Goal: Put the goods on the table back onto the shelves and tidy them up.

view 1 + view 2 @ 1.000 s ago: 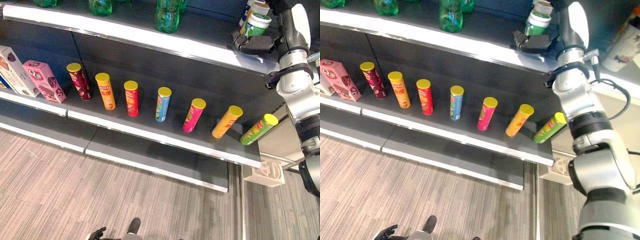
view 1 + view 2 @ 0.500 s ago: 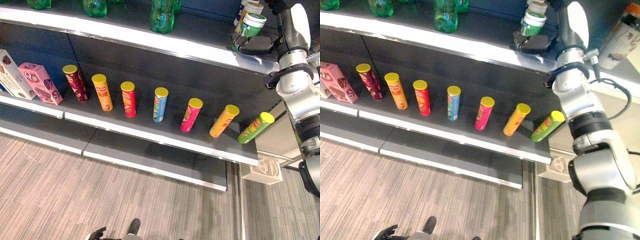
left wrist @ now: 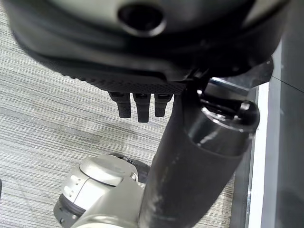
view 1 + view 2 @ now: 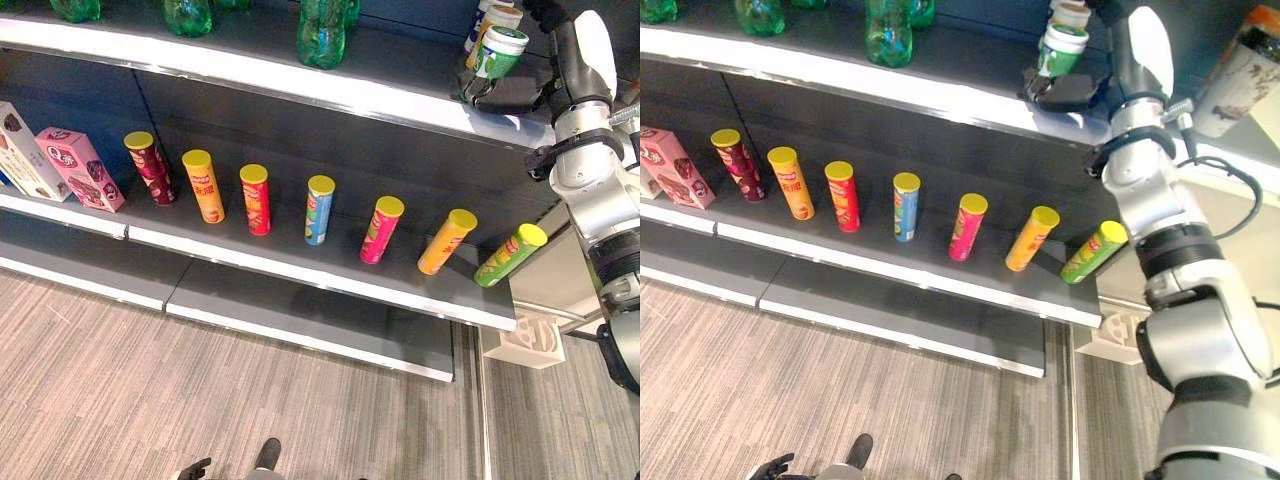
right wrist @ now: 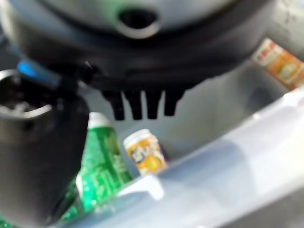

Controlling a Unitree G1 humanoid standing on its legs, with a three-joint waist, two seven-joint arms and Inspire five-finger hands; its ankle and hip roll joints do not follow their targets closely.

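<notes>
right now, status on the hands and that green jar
Right hand open beside tilted white-lidded green jar on top shelf. Left hand idle, low. Orange jar just behind.

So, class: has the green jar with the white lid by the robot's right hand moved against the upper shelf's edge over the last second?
No. The green jar has kept its place near the upper shelf's edge, beside the right hand.
</notes>
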